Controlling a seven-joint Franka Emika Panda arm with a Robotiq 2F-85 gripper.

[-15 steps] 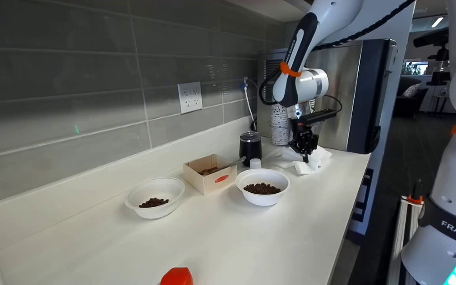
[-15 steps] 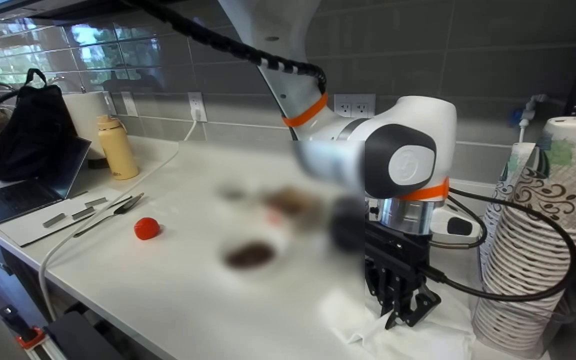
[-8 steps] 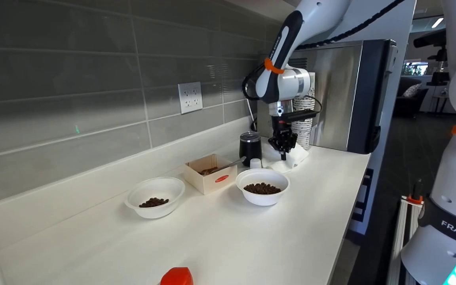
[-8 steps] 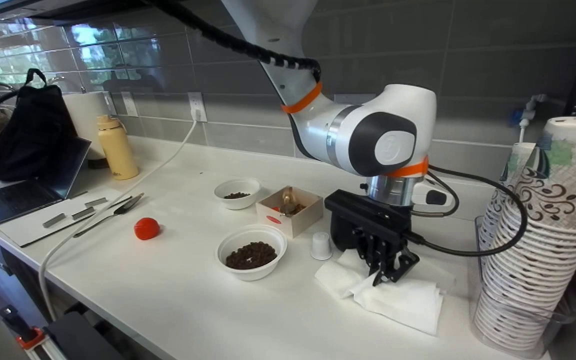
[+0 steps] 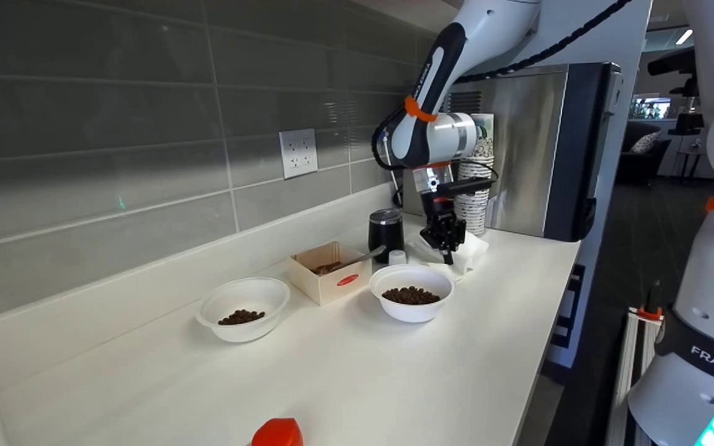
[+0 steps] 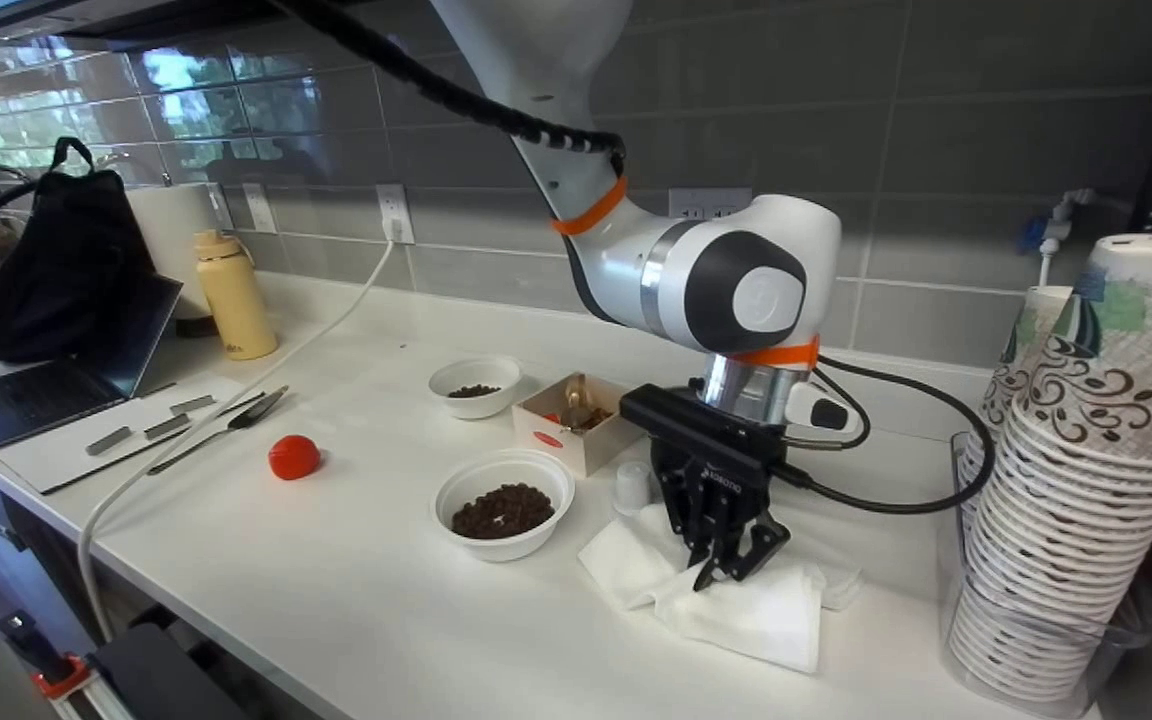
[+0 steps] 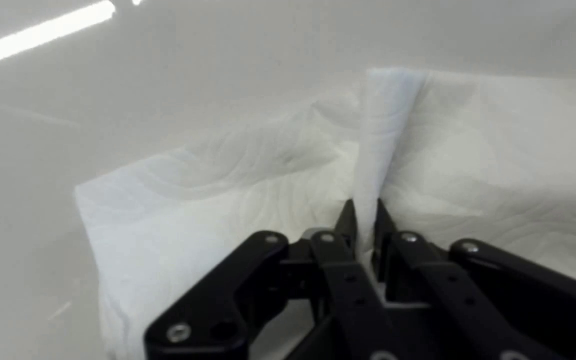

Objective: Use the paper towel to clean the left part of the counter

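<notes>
The fingers pinch a fold of the paper towel, which has slid along the worktop, farther from the paper-cup stack. So the wipe seems in progress, probably unfinished

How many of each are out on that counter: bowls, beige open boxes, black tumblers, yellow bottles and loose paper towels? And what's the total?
White bowls: 2
Beige open box: 1
Black tumbler: 1
Yellow bottle: 1
Paper towel, a fold of it pinched in the claw: 1
Total: 6
</notes>
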